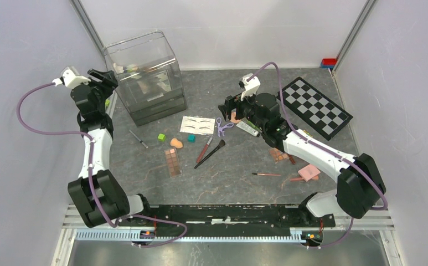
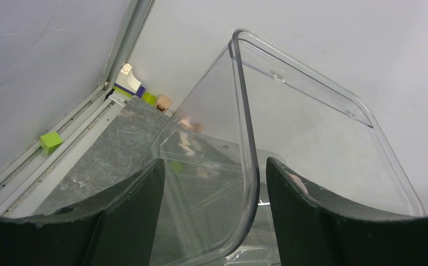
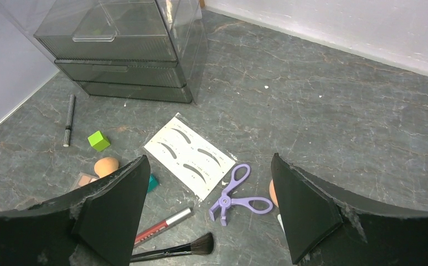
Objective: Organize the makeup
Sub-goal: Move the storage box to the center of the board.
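Makeup lies scattered mid-table: white eyebrow card, lilac scissors, black-handled brush, peach sponge, brown palette, thin pencil, pink compact. My right gripper is open and empty, hovering above the scissors, with the card and brush below it. My left gripper is open at the top left corner of the clear drawer organizer. In the left wrist view the gripper has the clear rim between its fingers, untouched.
A green cube and a teal cube lie among the makeup. A checkerboard lies at the back right. A second palette and a white tube lie under the right arm. Walls close in both sides.
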Robot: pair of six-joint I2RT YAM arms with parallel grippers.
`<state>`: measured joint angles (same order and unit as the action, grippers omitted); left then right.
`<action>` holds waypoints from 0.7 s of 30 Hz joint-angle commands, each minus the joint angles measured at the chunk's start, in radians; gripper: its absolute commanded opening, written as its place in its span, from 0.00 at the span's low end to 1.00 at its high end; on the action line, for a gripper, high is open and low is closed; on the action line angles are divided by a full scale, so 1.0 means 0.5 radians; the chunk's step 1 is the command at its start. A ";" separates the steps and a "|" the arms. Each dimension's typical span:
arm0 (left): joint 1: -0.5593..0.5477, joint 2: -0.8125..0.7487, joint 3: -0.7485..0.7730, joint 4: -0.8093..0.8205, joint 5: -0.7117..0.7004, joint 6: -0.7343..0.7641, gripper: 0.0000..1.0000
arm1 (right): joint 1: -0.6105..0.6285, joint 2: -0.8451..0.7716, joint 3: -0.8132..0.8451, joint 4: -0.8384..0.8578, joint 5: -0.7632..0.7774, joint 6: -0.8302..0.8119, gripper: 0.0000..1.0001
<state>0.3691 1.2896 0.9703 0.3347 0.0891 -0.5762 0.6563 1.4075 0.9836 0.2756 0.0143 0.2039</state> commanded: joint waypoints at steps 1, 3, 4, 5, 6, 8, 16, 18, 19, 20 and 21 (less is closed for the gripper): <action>0.004 0.080 0.121 0.009 0.079 -0.021 0.73 | -0.012 0.001 -0.006 0.023 -0.022 -0.012 0.87; 0.002 0.124 0.152 0.002 0.110 -0.005 0.68 | -0.015 -0.005 -0.004 0.017 -0.023 -0.014 0.87; 0.003 0.150 0.169 -0.001 0.130 -0.002 0.64 | -0.015 -0.007 -0.005 0.015 -0.022 -0.015 0.87; 0.004 0.174 0.189 0.002 0.161 -0.005 0.59 | -0.018 -0.008 -0.008 0.014 -0.022 -0.013 0.88; 0.002 0.195 0.202 0.010 0.191 -0.006 0.55 | -0.018 -0.008 -0.008 0.013 -0.022 -0.013 0.87; 0.003 0.239 0.235 0.023 0.264 -0.010 0.46 | -0.021 -0.005 -0.007 0.007 -0.023 -0.011 0.88; -0.059 0.319 0.268 0.082 0.530 -0.016 0.11 | -0.030 -0.013 -0.013 -0.023 -0.023 -0.009 0.89; -0.117 0.317 0.271 0.079 0.543 -0.016 0.03 | -0.030 -0.021 -0.018 -0.030 -0.022 -0.005 0.89; -0.154 0.314 0.274 0.065 0.543 -0.006 0.02 | -0.031 -0.028 -0.019 -0.034 -0.022 -0.004 0.89; -0.202 0.316 0.277 0.045 0.539 0.008 0.02 | -0.033 -0.038 -0.021 -0.041 -0.023 -0.004 0.89; -0.244 0.309 0.279 0.022 0.511 0.018 0.02 | -0.033 -0.051 -0.025 -0.047 -0.023 -0.004 0.89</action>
<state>0.3515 1.4292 1.0969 0.3992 0.2249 -0.5552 0.6453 1.4075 0.9836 0.2512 0.0139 0.2039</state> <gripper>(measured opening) 0.084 0.890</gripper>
